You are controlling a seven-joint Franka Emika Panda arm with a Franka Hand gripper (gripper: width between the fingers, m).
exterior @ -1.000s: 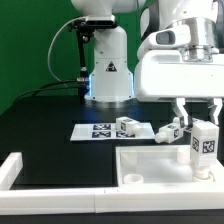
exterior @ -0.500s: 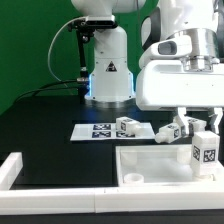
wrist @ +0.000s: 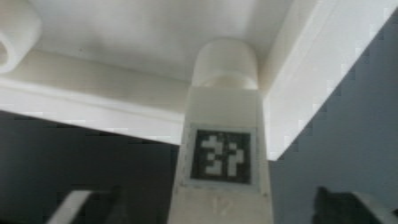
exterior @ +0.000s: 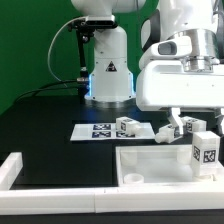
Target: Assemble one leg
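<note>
My gripper [exterior: 197, 122] is opening around the leg [exterior: 205, 150], a white upright block with a black-and-white tag facing the camera. The leg is upright at the near corner of the white square panel [exterior: 150, 160] at the exterior view's right. The leg's lower end is at the panel's surface; I cannot tell whether it touches. In the wrist view the leg [wrist: 222, 130] runs down the middle from the gripper [wrist: 217, 212] to the panel's rimmed corner [wrist: 285, 40]. One finger [wrist: 80, 207] shows on each side of it.
Two more legs [exterior: 127, 126] [exterior: 170, 131] lie beside the marker board [exterior: 98, 130] behind the panel. White border bars run along the table's front [exterior: 60, 197] and the exterior view's left [exterior: 10, 168]. The robot base [exterior: 108, 75] stands behind.
The gripper has moved slightly down with the leg, bringing it lower over the panel's corner. It has hardly moved in the last half second.
</note>
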